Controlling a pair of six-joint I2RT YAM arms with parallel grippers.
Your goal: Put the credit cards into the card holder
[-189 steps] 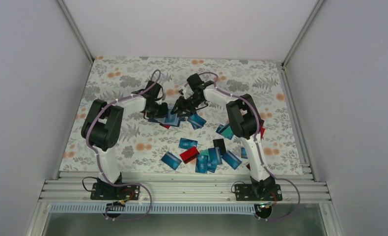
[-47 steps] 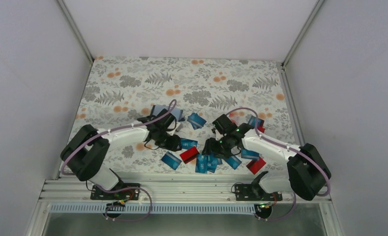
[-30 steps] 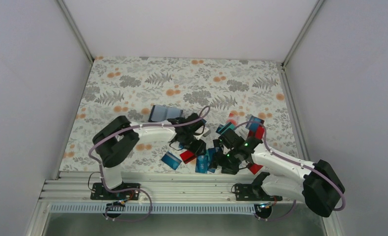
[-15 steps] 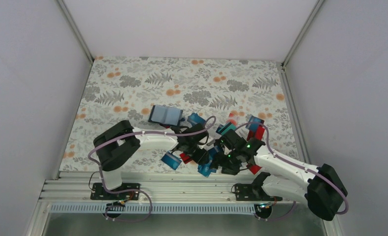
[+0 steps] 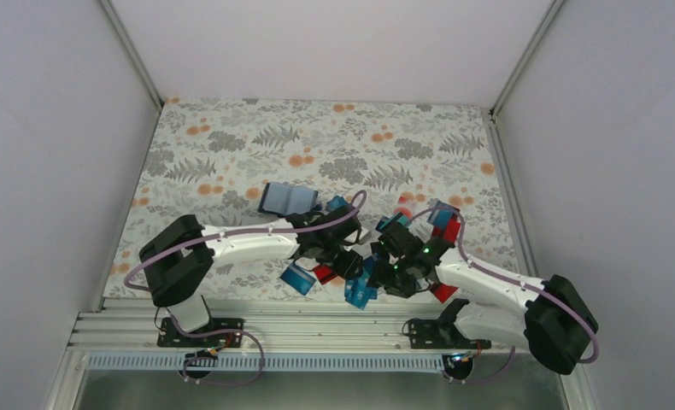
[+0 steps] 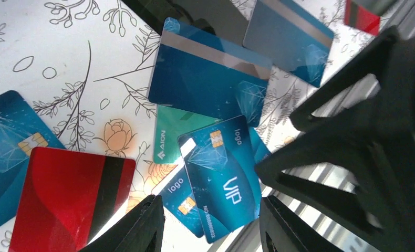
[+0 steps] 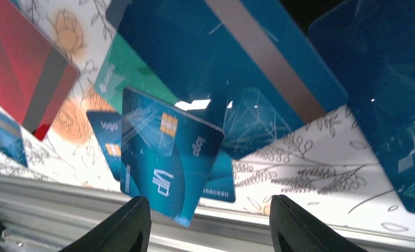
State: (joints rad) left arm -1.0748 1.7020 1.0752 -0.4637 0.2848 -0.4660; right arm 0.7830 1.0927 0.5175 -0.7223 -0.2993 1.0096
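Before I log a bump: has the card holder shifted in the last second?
No. The card holder lies at the same spot in the top view, its left edge right beside the same orange flower print on the table.

Both arms low, reaching inward; left claw (image 5: 349, 261) and right claw (image 5: 384, 272) spread wide, close together.

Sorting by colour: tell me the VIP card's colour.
Dark blue shading to teal; the VIP card shows best in the left wrist view.

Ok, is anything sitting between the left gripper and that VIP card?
Nothing visible covers the VIP card; it is topmost among the overlapping credit cards, in line with the open left gripper. The right gripper, also open, crowds the same card.
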